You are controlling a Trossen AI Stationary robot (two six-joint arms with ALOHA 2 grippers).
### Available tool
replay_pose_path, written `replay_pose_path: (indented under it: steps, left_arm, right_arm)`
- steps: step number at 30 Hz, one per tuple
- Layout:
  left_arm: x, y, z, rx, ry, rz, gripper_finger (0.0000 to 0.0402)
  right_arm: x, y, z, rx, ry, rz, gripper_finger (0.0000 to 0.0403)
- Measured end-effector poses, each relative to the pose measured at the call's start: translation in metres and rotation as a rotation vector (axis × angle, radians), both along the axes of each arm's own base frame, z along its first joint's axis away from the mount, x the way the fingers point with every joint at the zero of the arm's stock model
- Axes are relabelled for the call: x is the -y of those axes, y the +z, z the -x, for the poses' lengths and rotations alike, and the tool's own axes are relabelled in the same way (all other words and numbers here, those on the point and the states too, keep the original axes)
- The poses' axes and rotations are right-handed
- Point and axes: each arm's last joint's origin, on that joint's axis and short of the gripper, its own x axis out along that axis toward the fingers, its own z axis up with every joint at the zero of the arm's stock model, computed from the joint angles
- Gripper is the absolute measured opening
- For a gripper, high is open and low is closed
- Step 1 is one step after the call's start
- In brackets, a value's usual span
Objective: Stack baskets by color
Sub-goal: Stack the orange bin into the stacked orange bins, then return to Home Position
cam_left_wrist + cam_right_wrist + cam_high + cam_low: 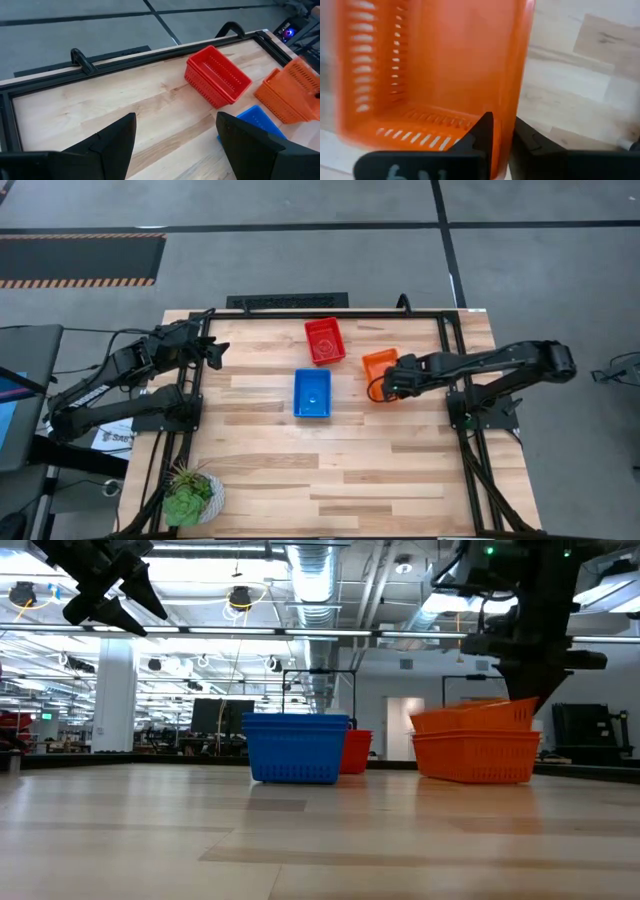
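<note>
A stack of orange baskets (476, 756) stands at the table's right, and its top orange basket (472, 718) sits tilted in the one below. My right gripper (387, 384) reaches down onto that top basket (420, 65) and is shut on its wall. A blue basket (312, 393) stands at the table's middle. A red basket (323, 340) stands behind it, toward the far edge. My left gripper (217, 352) hangs open, high over the far left corner, with nothing between its fingers (175, 120). My right gripper has the top orange basket's side wall (508, 100) between its two fingers, one finger (481, 131) inside the basket and one outside. The fingers come from above, pointing steeply down. The basket is tilted, its held end (528, 706) raised and its other end resting in the orange basket beneath.
A green potted plant (190, 498) stands at the near left corner. A black frame rail (290, 302) runs along the far edge and down both sides of the table. Bare wood (330, 470) fills the table's near half.
</note>
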Motion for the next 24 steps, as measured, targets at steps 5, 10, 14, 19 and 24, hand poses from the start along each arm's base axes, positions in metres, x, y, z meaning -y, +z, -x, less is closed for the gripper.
replay_pose_path:
  steps: [5,10,14,19,24]
  left_arm:
    - [0.0,0.0,0.0,-0.003,-0.002,-0.002,0.0263]
    - [0.0,0.0,0.0,-0.005,-0.002,-0.002,0.0263]
    - [0.0,0.0,0.0,-0.005,-0.002,-0.002,0.0263]
    - [0.0,0.0,0.0,-0.017,-0.033,-0.011,0.0263]
    - [0.001,-0.001,0.0,-0.018,-0.042,-0.004,0.0263]
  right_arm:
    - [0.0,-0.005,-0.003,-0.03,0.008,-0.024,0.0076]
    - [-0.001,-0.005,-0.003,-0.032,0.038,-0.022,0.0091]
    - [-0.001,0.001,0.0,-0.019,0.104,-0.007,0.0115]
    - [0.0,0.015,0.01,0.045,0.15,0.026,0.0148]
    - [0.002,0.036,0.021,0.169,0.133,0.178,0.0165]
